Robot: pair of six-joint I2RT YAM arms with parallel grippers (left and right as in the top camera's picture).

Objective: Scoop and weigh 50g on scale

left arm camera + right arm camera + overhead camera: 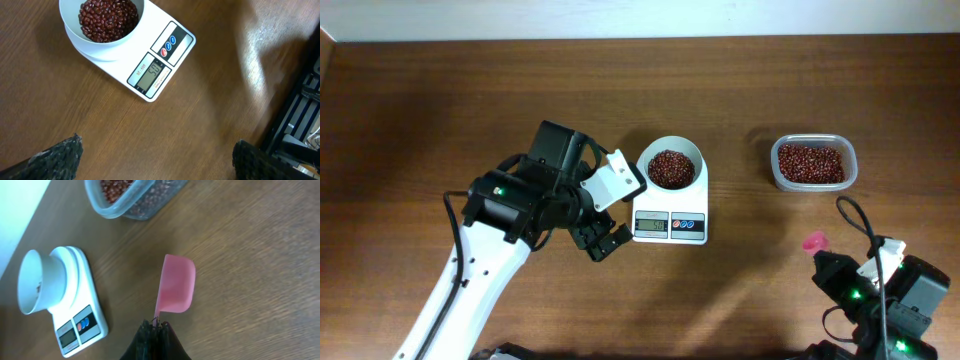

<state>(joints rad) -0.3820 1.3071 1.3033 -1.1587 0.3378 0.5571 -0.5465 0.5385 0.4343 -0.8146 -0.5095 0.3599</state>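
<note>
The white scale [669, 226] stands mid-table, and its round bowl [671, 168] holds red beans [671, 166]. My left gripper [603, 240] hovers open just left of the scale's display end, with nothing in it. From the left wrist, its two fingertips [65, 155] stand far apart over bare wood, with the scale [155, 65] and its lit display ahead. My right gripper [156, 325] is shut on the handle of an empty pink scoop [176, 287], held low over the table at the front right [814, 241].
A clear plastic tub [812, 163] of red beans sits at the back right, and it is also in the right wrist view as the tub [135, 200]. The left arm [480, 250] lies across the table's left side. Cables trail near the right arm [880, 290].
</note>
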